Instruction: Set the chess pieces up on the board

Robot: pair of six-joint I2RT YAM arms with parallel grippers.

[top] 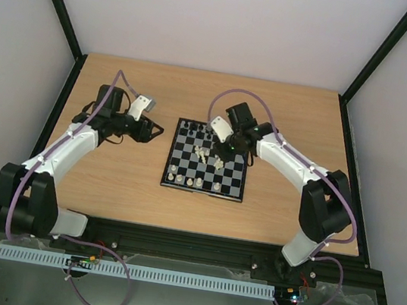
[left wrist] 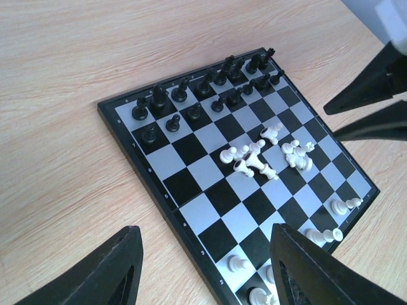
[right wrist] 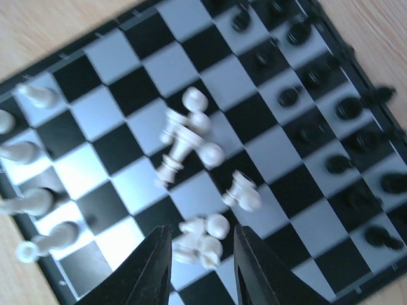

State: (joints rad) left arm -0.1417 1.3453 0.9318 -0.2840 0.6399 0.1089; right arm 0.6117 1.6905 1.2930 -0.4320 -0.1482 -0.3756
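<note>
Wood table between pale walls — board central; left gripper spread, right gripper only partly open.

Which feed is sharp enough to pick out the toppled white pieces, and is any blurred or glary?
Left wrist: sharp across the board, toppled white pieces distinct; only its own fingers look soft. Right wrist: motion-blurred, with glare washing out the lower-left squares. Top external: even light, sharp, but the pieces are tiny.
</note>
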